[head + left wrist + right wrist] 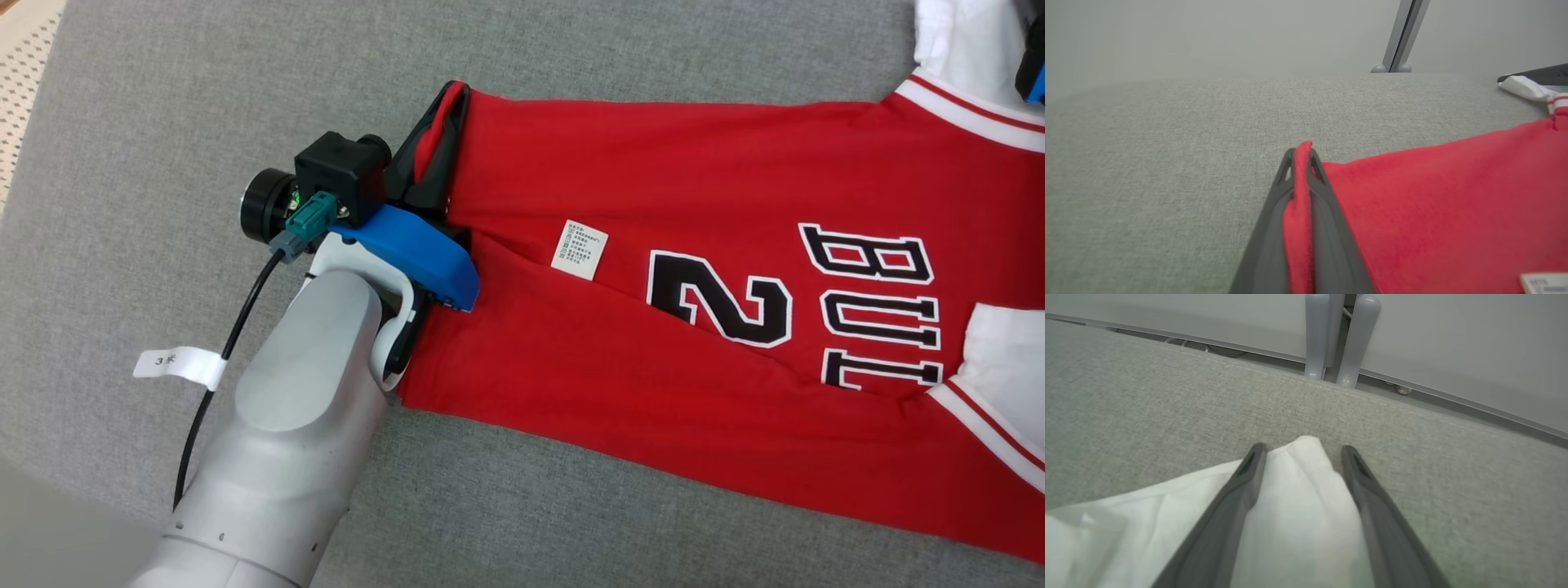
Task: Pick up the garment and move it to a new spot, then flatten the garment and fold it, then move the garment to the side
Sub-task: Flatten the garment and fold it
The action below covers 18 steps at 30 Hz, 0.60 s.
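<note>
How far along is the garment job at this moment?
Apparently done: the red jersey lies stretched out on the grey surface. In hand: the left gripper is shut on its hem corner; the right gripper stands open around the white sleeve. Remaining: smoothing the central crease, folding, moving it aside.

Left hand (451,91) clamped shut, right hand (1303,451) spread wide open.

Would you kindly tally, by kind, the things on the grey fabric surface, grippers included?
Red basketball jersey with white sleeves: 1
White printed care label: 1
Dark two-fingered left gripper and right gripper: 2
Total: 4
</note>
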Tool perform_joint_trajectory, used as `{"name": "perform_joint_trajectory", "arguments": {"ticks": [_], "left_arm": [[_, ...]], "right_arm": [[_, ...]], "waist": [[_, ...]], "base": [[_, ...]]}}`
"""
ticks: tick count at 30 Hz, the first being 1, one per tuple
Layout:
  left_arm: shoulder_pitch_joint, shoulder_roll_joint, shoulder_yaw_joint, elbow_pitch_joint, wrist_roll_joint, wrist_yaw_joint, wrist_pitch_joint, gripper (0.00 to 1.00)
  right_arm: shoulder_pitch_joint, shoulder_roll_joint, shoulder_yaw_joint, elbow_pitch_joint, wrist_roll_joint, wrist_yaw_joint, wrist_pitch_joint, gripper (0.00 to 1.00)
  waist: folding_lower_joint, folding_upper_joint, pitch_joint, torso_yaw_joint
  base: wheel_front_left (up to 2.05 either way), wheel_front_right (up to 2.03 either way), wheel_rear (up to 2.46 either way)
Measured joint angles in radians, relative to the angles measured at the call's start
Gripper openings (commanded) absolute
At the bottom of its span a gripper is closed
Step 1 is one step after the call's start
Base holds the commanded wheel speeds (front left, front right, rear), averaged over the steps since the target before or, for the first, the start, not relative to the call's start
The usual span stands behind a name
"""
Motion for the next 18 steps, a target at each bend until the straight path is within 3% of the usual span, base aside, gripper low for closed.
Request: {"name": "perform_joint_trajectory", "arguments": {"ticks": [1,2,6,11,18], "left_arm": [[0.001,0.000,-0.001,-0.002,-0.002,0.000,0.000,0.00],[0.002,-0.001,-0.001,-0.005,-0.005,0.000,0.000,0.00],[0.003,-0.002,0.016,-0.013,-0.007,0.000,0.000,0.00],[0.017,0.006,0.070,-0.034,0.013,0.000,0.000,0.00],[0.060,0.043,0.142,-0.057,0.062,0.000,0.000,0.00]], "right_arm": [[-0.002,0.002,-0.001,-0.001,-0.004,0.000,-0.004,0.08],[-0.003,0.005,-0.004,-0.003,-0.004,0.000,-0.016,0.00],[0.000,0.026,-0.023,-0.013,-0.032,0.000,-0.096,0.00],[0.002,0.044,-0.087,-0.054,-0.055,0.000,-0.291,0.00],[0.058,0.095,-0.115,-0.106,-0.010,0.000,-0.477,0.00]], "waist": [[0.0000,0.0000,0.004,0.003],[0.0000,0.0000,0.007,0.005],[0.0000,0.0000,0.009,-0.004],[0.0000,0.0000,-0.003,-0.032],[0.0000,-0.0001,-0.042,-0.100]], "base": [[0.00,0.00,0.00],[0.00,0.00,0.00],[0.00,0.00,0.00],[0.00,0.00,0.00],[0.00,0.00,0.00]]}}
